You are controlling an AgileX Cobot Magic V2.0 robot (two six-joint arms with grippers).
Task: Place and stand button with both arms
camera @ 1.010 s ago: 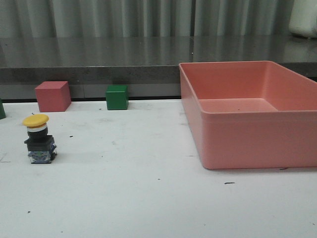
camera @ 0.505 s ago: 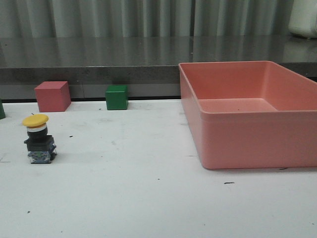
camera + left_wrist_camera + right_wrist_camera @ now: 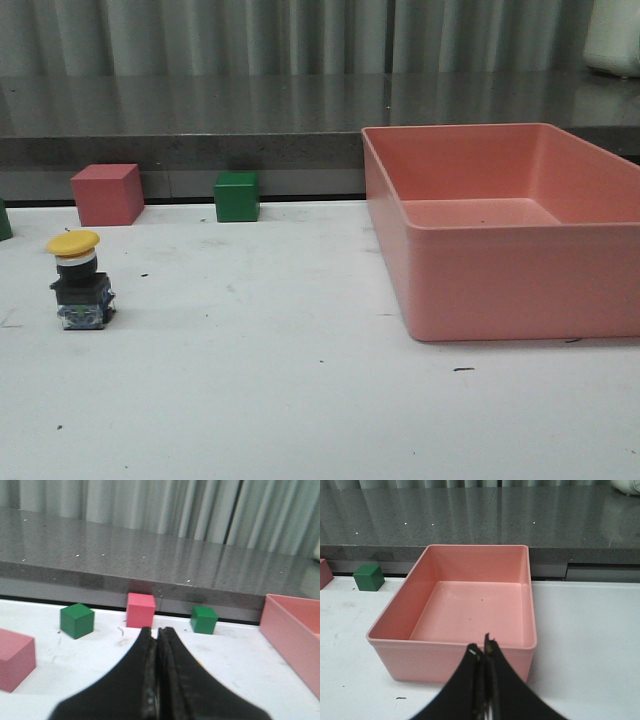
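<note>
The button (image 3: 78, 279) stands upright on the white table at the left in the front view, yellow mushroom cap on top, black collar and blocky base with bluish contacts below. Nothing holds it. Only a sliver of its cap shows behind the fingers in the left wrist view. My left gripper (image 3: 156, 630) is shut and empty, its fingers pressed together, pointing toward the cubes at the back of the table. My right gripper (image 3: 483, 649) is shut and empty, in front of the near wall of the pink bin (image 3: 455, 645). Neither arm shows in the front view.
The empty pink bin (image 3: 500, 285) fills the right side. A red cube (image 3: 106, 194) and a green cube (image 3: 236, 196) stand at the table's back edge. The left wrist view shows another green cube (image 3: 77, 620) and a pink block (image 3: 15, 657). A dark counter runs behind.
</note>
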